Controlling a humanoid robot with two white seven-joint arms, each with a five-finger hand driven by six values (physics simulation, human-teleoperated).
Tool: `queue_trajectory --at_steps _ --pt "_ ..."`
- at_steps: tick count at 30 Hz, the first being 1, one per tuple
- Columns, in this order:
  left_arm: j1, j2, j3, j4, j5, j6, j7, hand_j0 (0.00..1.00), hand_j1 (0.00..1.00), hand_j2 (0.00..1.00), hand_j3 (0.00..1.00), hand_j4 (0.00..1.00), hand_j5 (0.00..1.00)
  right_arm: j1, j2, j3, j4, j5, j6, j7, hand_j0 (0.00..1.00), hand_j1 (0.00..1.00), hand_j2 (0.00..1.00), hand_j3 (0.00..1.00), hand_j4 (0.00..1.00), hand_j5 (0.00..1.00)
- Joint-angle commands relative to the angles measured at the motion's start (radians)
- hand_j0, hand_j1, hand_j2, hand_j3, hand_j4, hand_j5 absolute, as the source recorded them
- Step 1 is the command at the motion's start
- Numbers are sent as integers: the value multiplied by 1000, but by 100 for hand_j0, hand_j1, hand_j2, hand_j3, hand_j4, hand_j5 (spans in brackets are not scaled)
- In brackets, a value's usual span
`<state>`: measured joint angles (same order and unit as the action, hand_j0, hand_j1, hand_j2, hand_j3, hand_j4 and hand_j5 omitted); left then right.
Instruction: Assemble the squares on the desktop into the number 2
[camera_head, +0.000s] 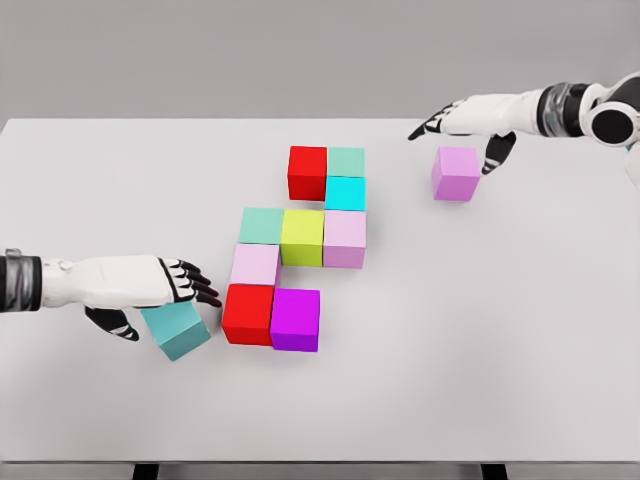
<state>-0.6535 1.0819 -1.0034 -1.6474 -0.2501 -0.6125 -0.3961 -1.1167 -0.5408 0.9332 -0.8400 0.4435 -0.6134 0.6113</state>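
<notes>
1. Resting over a tilted teal cube on the white bench, left hand was open, beside the nine-cube cluster.
2. Right hand was open, hovering at the violet cube.

Teal cube — partly under left hand.

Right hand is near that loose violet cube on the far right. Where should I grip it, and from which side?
Pinch the violet cube across its left and right faces, coming down from above. It stands alone on the table, clear of the assembled blocks, so both side faces look free. The right hand is open just behind it, with its thumb hanging by the right face, so little repositioning seems needed.
</notes>
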Motion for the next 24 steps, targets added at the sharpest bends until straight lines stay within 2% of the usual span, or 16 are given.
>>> queue_trajectory --at_steps 1,24 --pt "0 -4 0 0 -3 2 0 100 100 100 100 100 100 0 10 1 21 -2 3 0 100 100 100 100 100 100" --pt "5 -4 -11 3 -41 2 0 99 99 99 99 99 99 2 19 55 81 -3 3 0 100 100 100 100 100 100"
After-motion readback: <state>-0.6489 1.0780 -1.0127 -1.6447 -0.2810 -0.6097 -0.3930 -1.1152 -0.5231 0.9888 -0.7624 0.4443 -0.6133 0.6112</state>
